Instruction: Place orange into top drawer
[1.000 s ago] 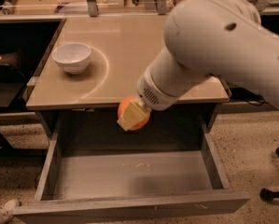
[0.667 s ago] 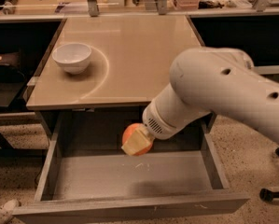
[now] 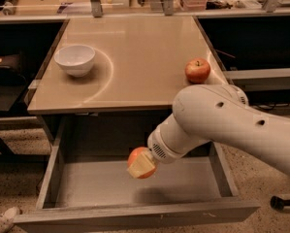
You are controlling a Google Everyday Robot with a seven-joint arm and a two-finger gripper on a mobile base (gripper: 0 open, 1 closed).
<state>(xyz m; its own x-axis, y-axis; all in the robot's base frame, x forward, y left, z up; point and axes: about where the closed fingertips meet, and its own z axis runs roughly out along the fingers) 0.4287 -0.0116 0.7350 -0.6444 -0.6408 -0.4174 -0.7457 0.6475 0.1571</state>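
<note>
The top drawer (image 3: 86, 188) is pulled open below the counter, a wide shallow grey tray with low walls. My gripper (image 3: 143, 164) hangs inside the drawer opening, just above its bottom, near the middle. It is shut on the orange (image 3: 136, 158), a round orange fruit partly covered by a pale finger (image 3: 142, 166). The white arm reaches down to it from the right.
A red-yellow apple (image 3: 197, 71) with a stem sits on the beige counter (image 3: 144, 52) near its right edge. A white bowl (image 3: 75, 59) stands at the counter's left. Shelves and clutter run along the back; a shoe (image 3: 4, 216) lies on the floor at lower left.
My arm has lowered and drawn back toward the front, carrying the orange from the counter's front edge down into the open drawer. The apple on the counter has come into view.
</note>
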